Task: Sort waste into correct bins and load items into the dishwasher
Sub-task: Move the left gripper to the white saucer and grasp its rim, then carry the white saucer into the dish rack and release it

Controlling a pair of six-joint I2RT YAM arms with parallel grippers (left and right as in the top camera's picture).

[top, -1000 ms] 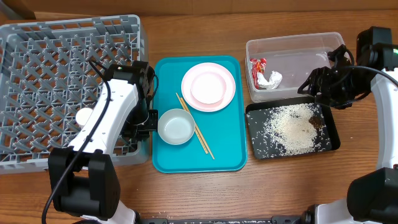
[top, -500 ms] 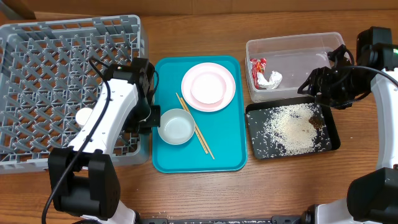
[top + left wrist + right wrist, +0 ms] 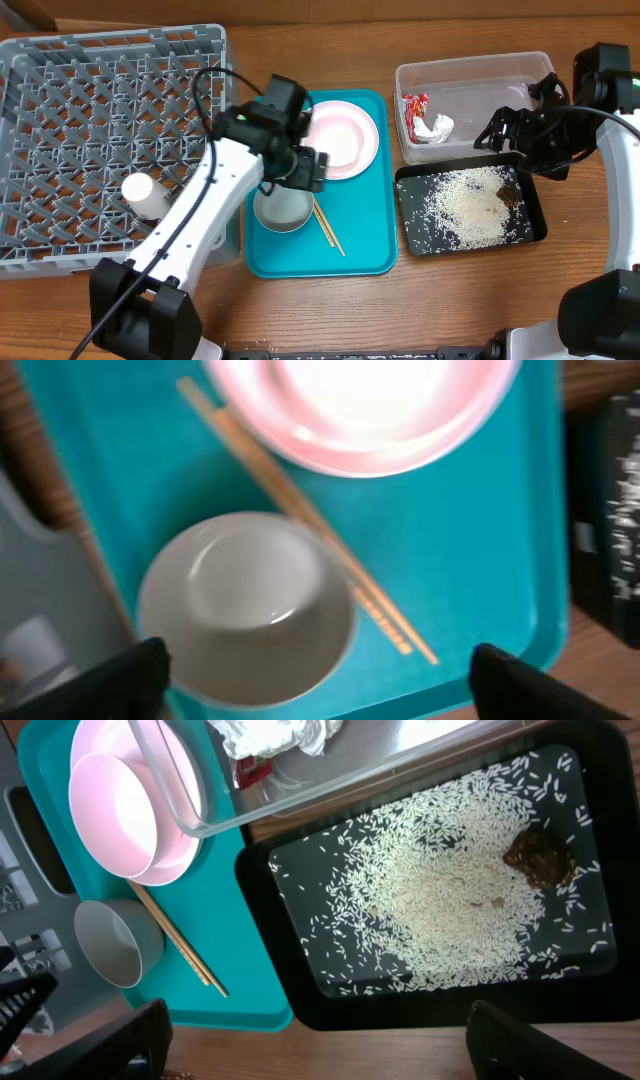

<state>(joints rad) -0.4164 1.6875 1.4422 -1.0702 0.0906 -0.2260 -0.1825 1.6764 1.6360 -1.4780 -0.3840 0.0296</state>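
Observation:
My left gripper (image 3: 298, 178) (image 3: 320, 695) hangs open over the teal tray, its black fingertips (image 3: 130, 678) on either side of the pale grey-blue bowl (image 3: 283, 207) (image 3: 245, 605). Two chopsticks (image 3: 322, 218) (image 3: 310, 525) lie beside that bowl. The pink bowl (image 3: 335, 138) (image 3: 112, 805) sits in the pale pink plate (image 3: 365, 160). A white cup (image 3: 143, 192) lies in the grey dish rack (image 3: 60, 60). My right gripper (image 3: 505, 135) (image 3: 320, 1050) is open above the black tray (image 3: 535, 232) (image 3: 300, 995), which holds rice (image 3: 450, 900) and a brown scrap (image 3: 540, 858). The clear tub (image 3: 480, 75) holds the red wrapper (image 3: 413, 106) and the paper wad (image 3: 437, 128).
The teal serving tray (image 3: 360, 250) lies between the rack and the two bins. Bare wooden table runs along the front edge and to the right of the black tray.
My left arm has swung right from the rack's edge to above the teal tray, and its jaws have opened. The right gripper's jaws have spread wider without moving away.

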